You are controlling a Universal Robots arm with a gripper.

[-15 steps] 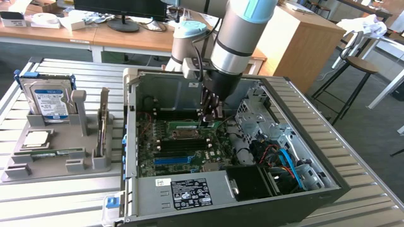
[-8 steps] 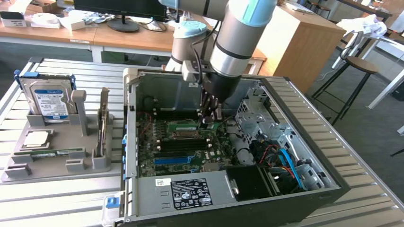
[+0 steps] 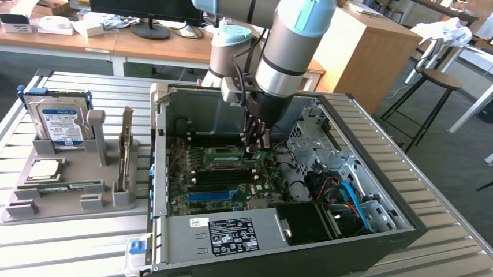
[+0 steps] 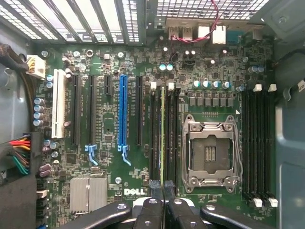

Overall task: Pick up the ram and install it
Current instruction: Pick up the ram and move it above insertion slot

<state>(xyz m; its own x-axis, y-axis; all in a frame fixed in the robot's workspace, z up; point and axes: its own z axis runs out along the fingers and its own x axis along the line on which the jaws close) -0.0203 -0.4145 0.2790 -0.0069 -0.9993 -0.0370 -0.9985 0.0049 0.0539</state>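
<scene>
An open grey-and-black steel computer case [image 3: 308, 262] lies on the slatted metal tabletop [image 3: 77, 248]. Inside the case: a green motherboard [image 4: 228, 62] with a silver-framed processor socket [image 4: 209, 152]. Beside the case, on the exterior view's left: a grey plastic fixture [image 3: 77, 173] carrying an upright blue-labelled silver hard drive [image 3: 63, 124] and a square silver processor chip [image 3: 45, 169].

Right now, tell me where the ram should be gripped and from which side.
Pinch the ram across its flat faces at the upper long edge, coming straight down: it stands on edge at the memory slots. The hand is shut on it so.
</scene>
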